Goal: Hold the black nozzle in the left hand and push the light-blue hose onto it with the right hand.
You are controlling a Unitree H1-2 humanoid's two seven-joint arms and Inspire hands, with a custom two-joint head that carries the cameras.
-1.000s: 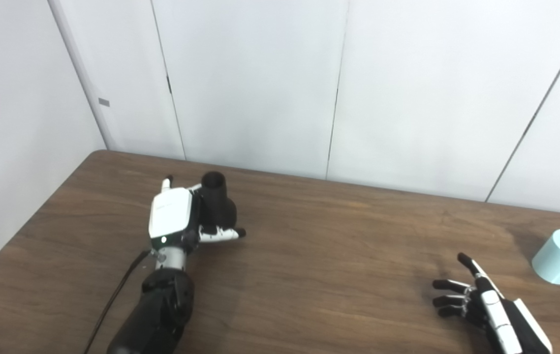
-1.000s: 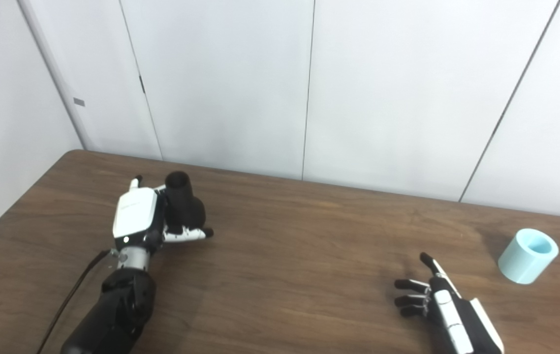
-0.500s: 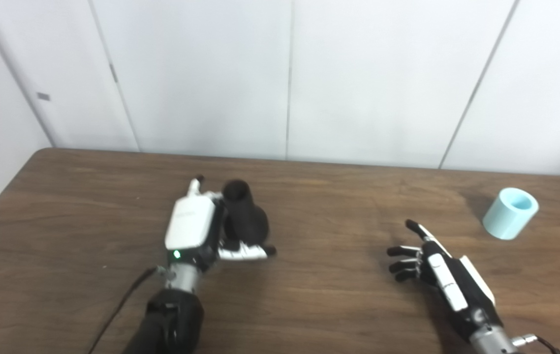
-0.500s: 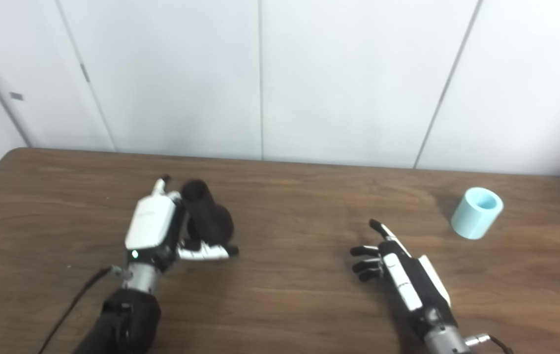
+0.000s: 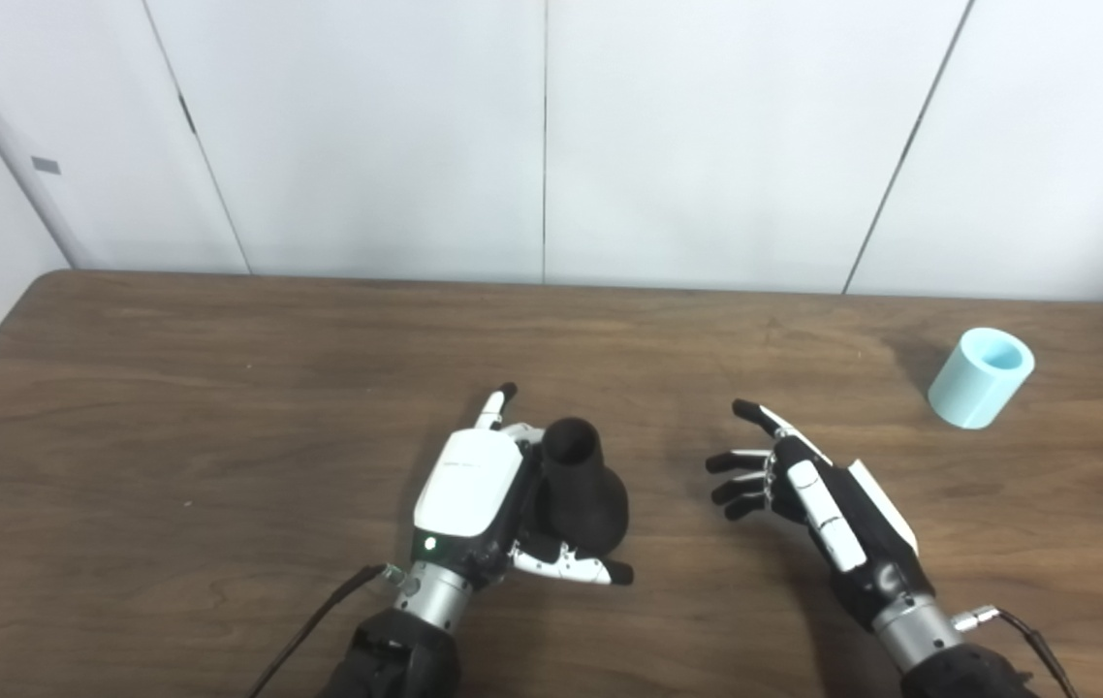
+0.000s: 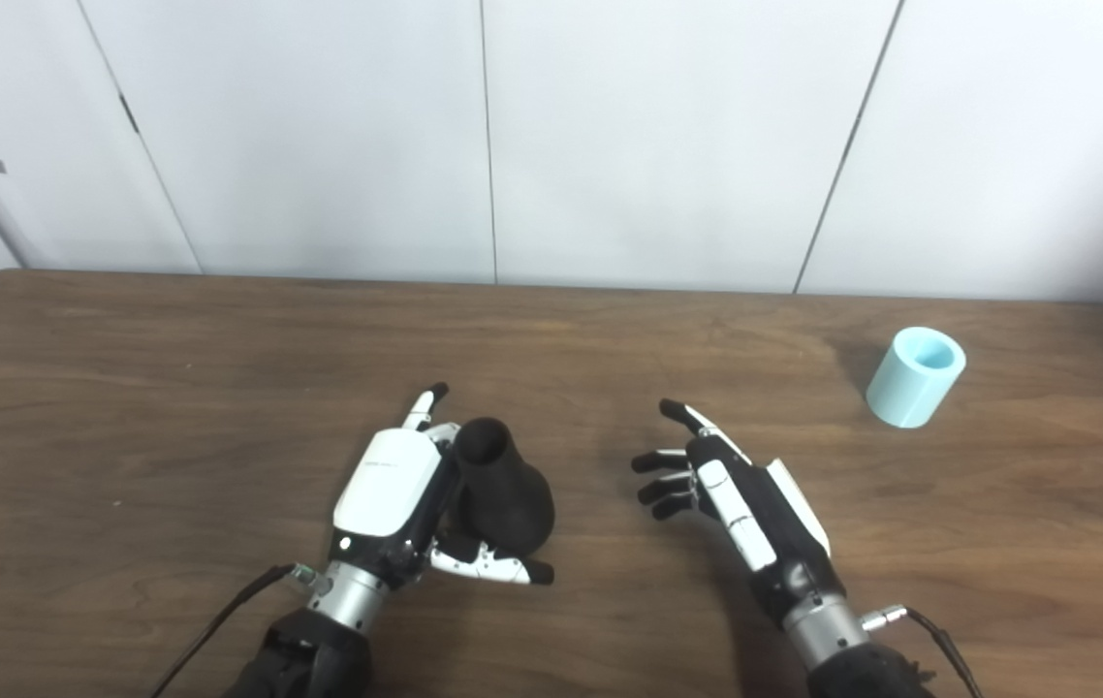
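Nozzle (image 5: 583, 485) in left hand (image 5: 474, 494) over brown wooden table (image 5: 173, 407), white panelled wall (image 5: 551, 136) behind.

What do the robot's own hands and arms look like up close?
Left hand: white back plate, small green light, white fingers tipped black. Right hand: black with white panels. Both have silver metal wrists, black forearms and a thin black cable at each wrist.

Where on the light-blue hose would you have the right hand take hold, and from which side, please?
Around its round side wall, low down. The light-blue hose stands apart on the table, open end tilted up, and that end must stay free for the black nozzle. The open right hand is nearer the robot and more central, so approaching from there probably suits.
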